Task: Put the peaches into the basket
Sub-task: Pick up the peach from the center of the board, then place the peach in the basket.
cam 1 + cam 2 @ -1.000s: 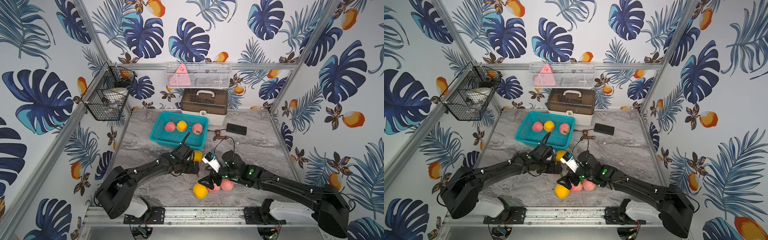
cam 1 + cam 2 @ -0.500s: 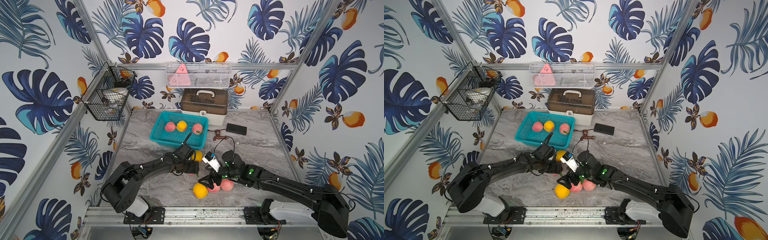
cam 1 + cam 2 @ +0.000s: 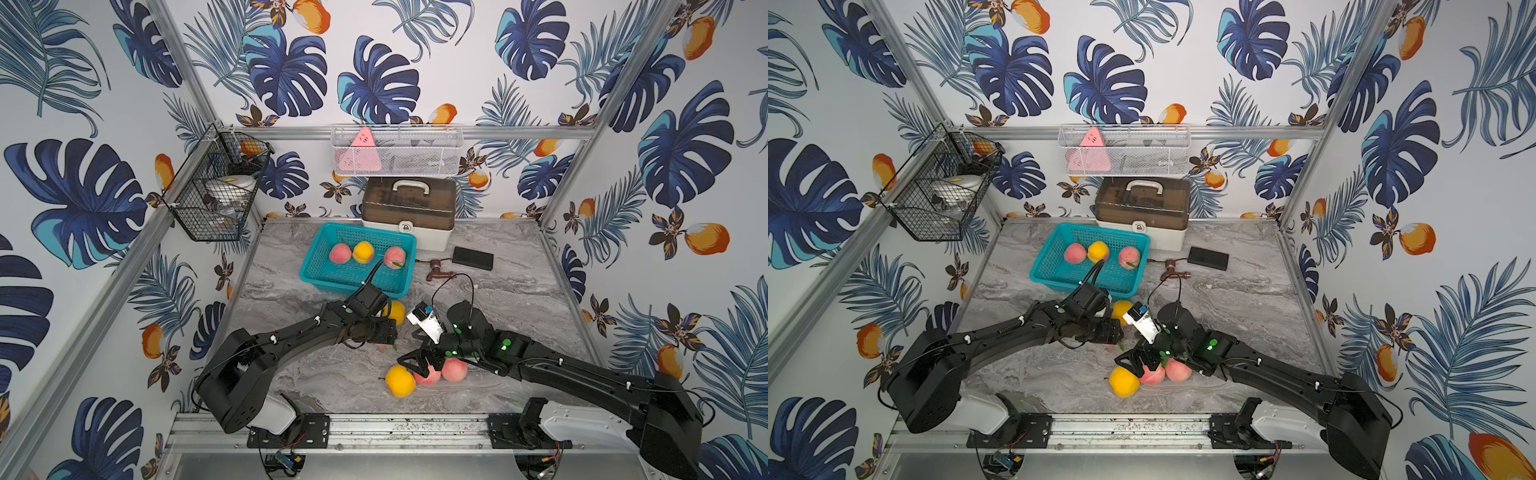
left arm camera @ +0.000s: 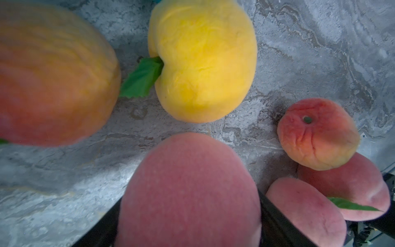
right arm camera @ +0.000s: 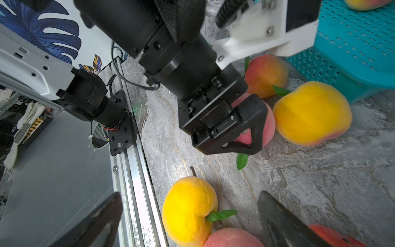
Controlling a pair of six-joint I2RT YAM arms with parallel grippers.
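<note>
A grey marble-patterned table (image 3: pixel 519 307) was seen from above, with two black robot arms reaching in from its near edge.

Nearest the front rail lay a smooth yellow peach (image 3: pixel 400 380), its cleft and green leaf turned toward a pair of fuzzy pink peaches (image 3: pixel 455 369) touching just beside it. The right gripper (image 5: pixel 190 193) hung over this cluster, its fingers spread wide apart to either side of the yellow peach and not gripping it. An orange-red peach (image 4: pixel 316 134) with a small stem dimple sat against the pink pair.

A little farther in, the left gripper (image 4: pixel 190 195) lay low over the table. Its two black fingers were pressed against opposite sides of a round, velvety pink peach (image 5: pixel 268 126), and a green leaf poked out beneath. Just beyond, a yellow-orange peach (image 5: pixel 312 113) sat just beside the basket's near wall, its leaf pointing at a blushed orange peach (image 5: pixel 266 74) next to it.

The teal plastic basket (image 3: pixel 328 274) stood upright at the far left of the table. It was rectangular, with perforated lattice walls and a flared rim, and its long sides ran across the table, slightly skewed. Three peaches (image 3: pixel 363 252) lay in a row along its far side, pink, yellow and pink.

Behind it stood a storage box (image 3: pixel 407 208) with a brown lid and white handle, and a flat black slab (image 3: pixel 473 257) lay to its right. On the walls hung a white mesh basket (image 3: pixel 397 149) and a black wire basket (image 3: pixel 212 195)
</note>
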